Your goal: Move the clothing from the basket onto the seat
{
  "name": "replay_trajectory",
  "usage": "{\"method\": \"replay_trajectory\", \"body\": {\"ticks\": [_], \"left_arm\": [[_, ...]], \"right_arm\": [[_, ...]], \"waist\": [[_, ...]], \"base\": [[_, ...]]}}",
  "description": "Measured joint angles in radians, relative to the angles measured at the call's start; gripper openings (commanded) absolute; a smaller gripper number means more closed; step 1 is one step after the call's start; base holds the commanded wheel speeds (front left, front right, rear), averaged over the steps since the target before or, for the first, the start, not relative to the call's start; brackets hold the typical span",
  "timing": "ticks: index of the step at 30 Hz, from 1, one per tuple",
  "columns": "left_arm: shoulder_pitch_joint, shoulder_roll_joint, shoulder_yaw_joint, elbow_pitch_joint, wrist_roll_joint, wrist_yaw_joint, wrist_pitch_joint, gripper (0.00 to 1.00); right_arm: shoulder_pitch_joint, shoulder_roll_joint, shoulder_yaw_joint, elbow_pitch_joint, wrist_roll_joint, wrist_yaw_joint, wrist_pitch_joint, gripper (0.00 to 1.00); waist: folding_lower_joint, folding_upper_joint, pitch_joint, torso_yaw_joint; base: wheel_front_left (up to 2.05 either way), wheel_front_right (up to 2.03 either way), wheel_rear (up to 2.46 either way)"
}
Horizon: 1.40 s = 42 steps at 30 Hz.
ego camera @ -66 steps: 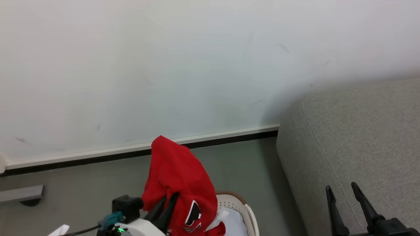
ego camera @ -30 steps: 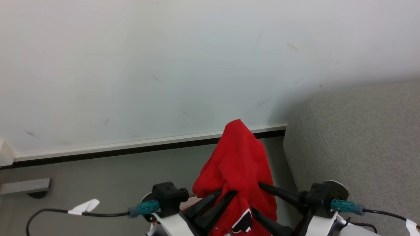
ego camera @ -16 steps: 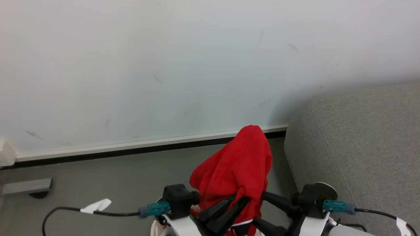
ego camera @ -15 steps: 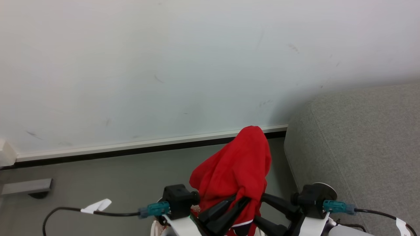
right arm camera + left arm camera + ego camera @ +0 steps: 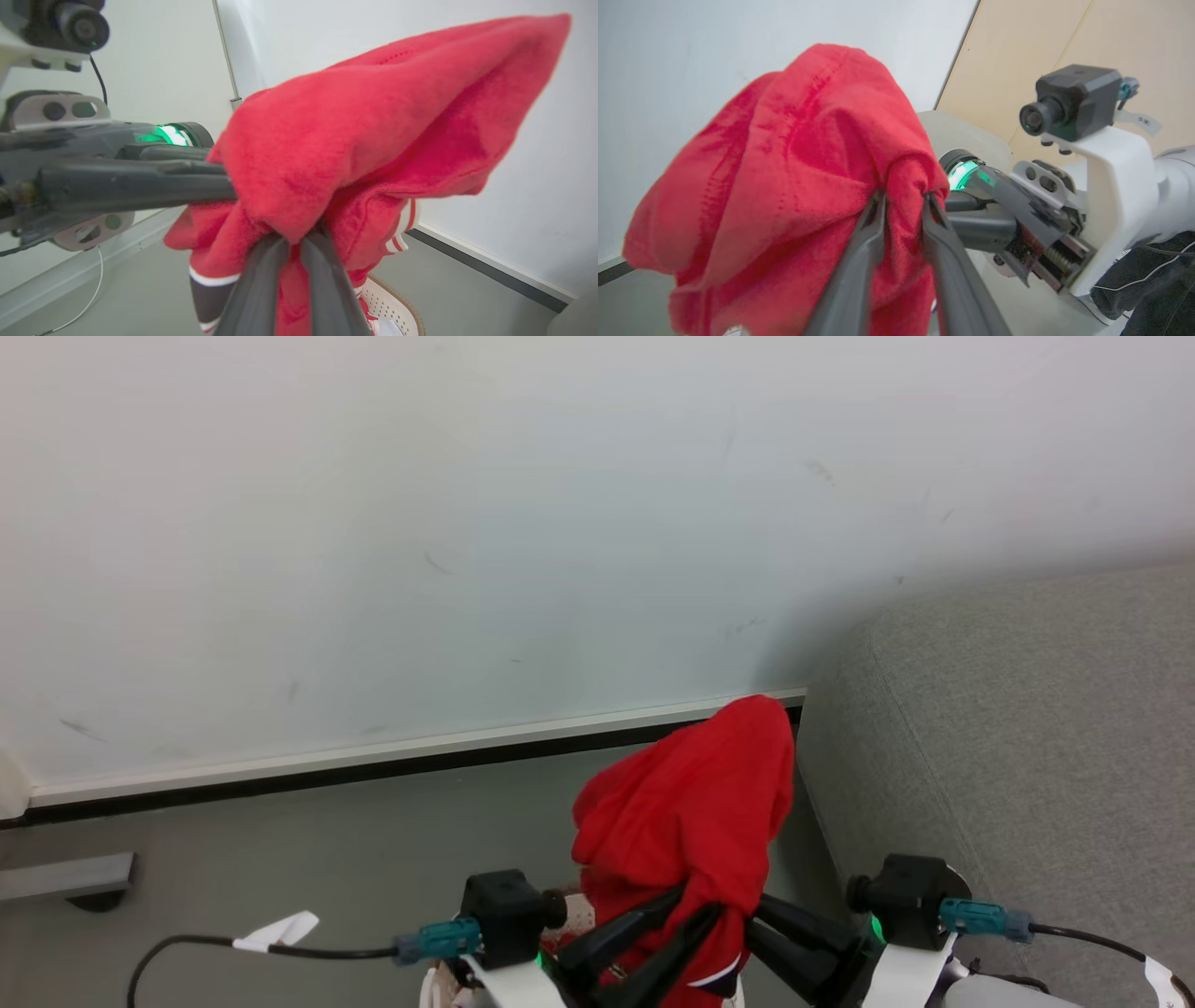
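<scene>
I am pinching the bunched red, white-trimmed clothing (image 5: 686, 803) at bottom center in 2 narrow claws, left claw (image 5: 906, 201) and right claw (image 5: 297, 240); basket (image 5: 395, 303) is sitting below, contents hidden.

In the head view we lose the lower part of the soft red sports garment with white trim (image 5: 686, 812) at six o'clock, and the grey fabric sofa (image 5: 1027, 728) runs off at three o'clock; the garment's folds bury the tips of the left gripper (image 5: 903, 198) and the right gripper (image 5: 299, 235); in the right wrist view the cream-white perforated plastic basket with a brown rim (image 5: 397, 303) is cropped at five o'clock.
</scene>
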Motion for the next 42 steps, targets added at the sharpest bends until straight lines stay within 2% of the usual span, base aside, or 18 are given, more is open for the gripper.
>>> {"method": "replay_trajectory", "body": {"ticks": [1, 2, 8, 17, 35, 42], "left_arm": [[0.003, 0.0, -0.001, 0.003, 0.001, 0.002, -0.001, 0.76], [0.006, 0.0, 0.0, 0.006, 0.002, 0.005, -0.006, 1.0], [0.011, -0.001, 0.004, 0.02, 0.014, 0.023, -0.026, 1.0], [0.013, -0.001, 0.01, 0.052, 0.057, 0.054, -0.071, 1.0], [0.007, -0.012, 0.024, 0.089, 0.099, 0.066, -0.107, 1.0], [-0.016, -0.012, 0.025, 0.086, 0.118, 0.068, -0.113, 1.0]], "right_arm": [[0.0, -0.002, -0.001, 0.004, 0.003, 0.0, -0.001, 0.0], [0.001, -0.003, -0.005, 0.008, 0.006, 0.0, -0.003, 0.0], [0.01, -0.006, -0.047, 0.018, 0.007, 0.0, -0.011, 0.0], [0.076, -0.01, -0.171, 0.019, -0.039, 0.0, -0.014, 0.0], [0.154, -0.057, -0.343, 0.013, -0.102, 0.0, -0.015, 0.0], [0.168, -0.048, -0.396, 0.009, -0.132, 0.0, -0.015, 0.0]], "waist": [[0.0, 0.0, 0.0, -0.002], [0.0, 0.0, 0.0, -0.004], [0.0, 0.0, 0.003, -0.016], [0.0, 0.0, 0.013, -0.053], [0.0001, 0.0, 0.051, -0.231], [0.0, 0.0, 0.097, -0.267]], "base": [[0.0, 0.0, 0.0], [0.0, 0.0, 0.0], [0.0, 0.0, 0.0], [0.0, 0.0, 0.0], [0.0, 0.0, 0.0], [0.0, 0.0, 0.0]]}}
